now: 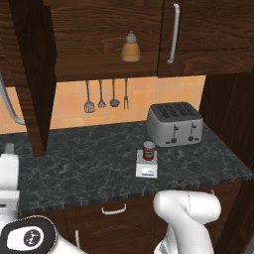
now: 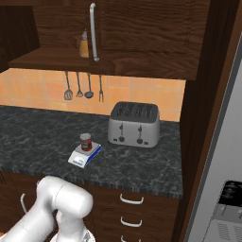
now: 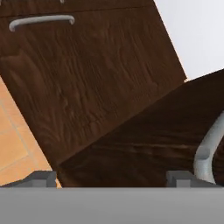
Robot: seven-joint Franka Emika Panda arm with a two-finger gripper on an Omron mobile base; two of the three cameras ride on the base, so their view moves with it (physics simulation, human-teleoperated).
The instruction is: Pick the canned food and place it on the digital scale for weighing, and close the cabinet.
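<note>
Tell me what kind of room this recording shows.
A home kitchen, rendered: a toaster on a dark stone counter, utensils hanging on an orange tiled wall, wood cabinets above and drawers below.

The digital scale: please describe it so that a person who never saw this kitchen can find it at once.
Find the dark marble counter and the silver toaster at its right end. In front of the toaster, slightly left, lies the digital scale, a small flat white square. Unlike its neighbours, it has a bluish display strip and carries the red canned food.
</note>
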